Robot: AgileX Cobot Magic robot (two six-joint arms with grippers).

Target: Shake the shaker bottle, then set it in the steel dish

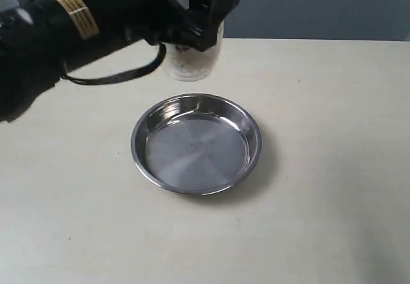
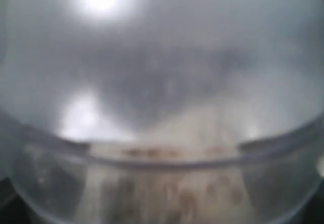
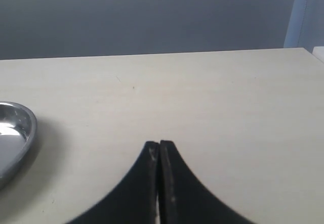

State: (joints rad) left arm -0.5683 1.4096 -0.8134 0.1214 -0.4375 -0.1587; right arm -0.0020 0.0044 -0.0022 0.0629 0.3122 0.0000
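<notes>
Beyond shiny steel dish, left claw pinches frosted shaker bottle; right claw closed

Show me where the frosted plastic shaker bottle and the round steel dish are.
Frosted plastic shaker bottle [image 1: 192, 63], exterior view, lower body with granules.
Round steel dish [image 1: 192, 149], exterior view, bare flat bottom.

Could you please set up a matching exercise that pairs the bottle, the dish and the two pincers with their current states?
Things:
1. shaker bottle
2. steel dish
3. left pincer
4. right pincer

States:
A. shut on nothing, over the table
B. shiny and empty
C. brown granules inside
D. at the bottle's upper part

Pairs: 1-C, 2-B, 3-D, 4-A
</notes>
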